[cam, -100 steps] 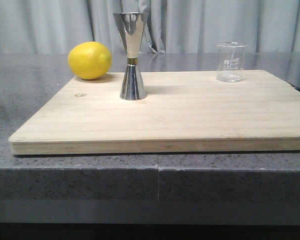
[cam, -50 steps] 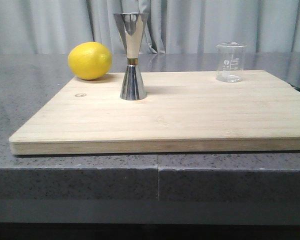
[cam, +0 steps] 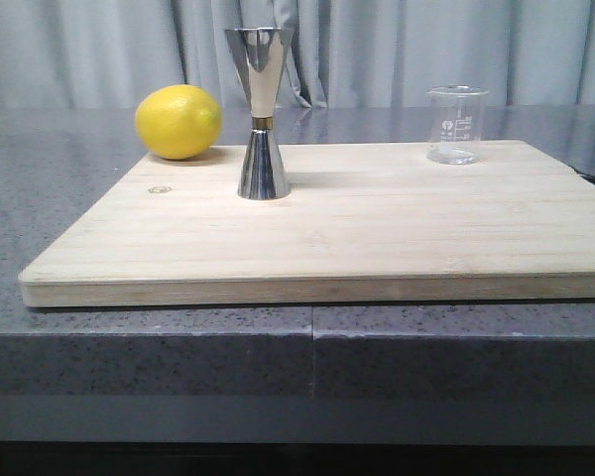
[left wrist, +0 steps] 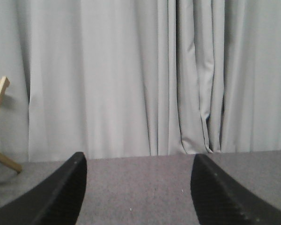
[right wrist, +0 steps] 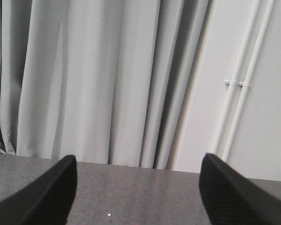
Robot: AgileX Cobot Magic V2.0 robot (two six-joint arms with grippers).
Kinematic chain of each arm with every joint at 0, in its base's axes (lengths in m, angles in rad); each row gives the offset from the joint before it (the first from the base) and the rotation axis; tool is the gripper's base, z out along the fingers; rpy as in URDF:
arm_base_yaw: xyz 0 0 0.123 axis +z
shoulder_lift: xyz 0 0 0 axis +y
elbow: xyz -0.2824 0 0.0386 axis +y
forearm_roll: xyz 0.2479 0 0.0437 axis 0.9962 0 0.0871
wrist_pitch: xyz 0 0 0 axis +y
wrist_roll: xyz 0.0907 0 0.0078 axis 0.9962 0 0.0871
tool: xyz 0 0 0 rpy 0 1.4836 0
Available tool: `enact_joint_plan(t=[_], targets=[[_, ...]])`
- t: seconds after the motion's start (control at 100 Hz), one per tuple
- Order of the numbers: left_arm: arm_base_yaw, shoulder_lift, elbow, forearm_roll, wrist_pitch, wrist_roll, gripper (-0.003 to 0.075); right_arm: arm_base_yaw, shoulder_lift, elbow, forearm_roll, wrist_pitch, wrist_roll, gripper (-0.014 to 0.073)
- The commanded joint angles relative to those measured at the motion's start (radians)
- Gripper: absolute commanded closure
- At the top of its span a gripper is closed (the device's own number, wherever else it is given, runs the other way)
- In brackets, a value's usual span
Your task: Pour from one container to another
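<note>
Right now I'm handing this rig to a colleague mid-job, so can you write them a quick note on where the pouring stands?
Left gripper: open, holding nothing, aimed at the curtain. Right gripper: open, holding nothing too. Neither shows in the front view.
The glass beaker stands upright near the far right of the wooden board. The steel jigger stands upright on the board's left half, with a lemon at the far left corner behind it.
Done: nothing, both containers are untouched.
Left: pick up the beaker, carry it to the jigger, and tip it into the top cup. I cannot tell whether the beaker holds any liquid.
</note>
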Motion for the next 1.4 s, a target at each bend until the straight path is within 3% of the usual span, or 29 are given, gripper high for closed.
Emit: enact_joint_plan(t=[0.0, 0.41, 0.65, 1.09, 1.25, 1.39], targets=[[-0.014, -0.057, 0.049, -0.021, -0.036, -0.013, 0.0283, -0.006, -0.072, 0.048, 0.007, -0.05, -0.009, 0.0102], [-0.014, -0.387, 0.315, -0.021, -0.038, -0.015, 0.0283, -0.006, -0.413, 0.352, 0.056, 0.021, -0.009, 0.0102], [-0.016, -0.443, 0.419, -0.067, -0.06, -0.042, 0.0283, -0.006, -0.474, 0.377, 0.084, 0.217, -0.009, 0.0102], [-0.016, -0.443, 0.419, -0.064, -0.07, -0.042, 0.0286, -0.006, -0.474, 0.377, 0.086, 0.189, -0.009, 0.0102], [-0.016, -0.443, 0.419, -0.064, -0.07, -0.042, 0.0415, -0.004, -0.474, 0.377, 0.086, 0.131, -0.009, 0.015], [-0.016, -0.443, 0.419, -0.064, -0.07, -0.042, 0.0609, -0.004, -0.474, 0.377, 0.086, 0.094, -0.009, 0.0377]])
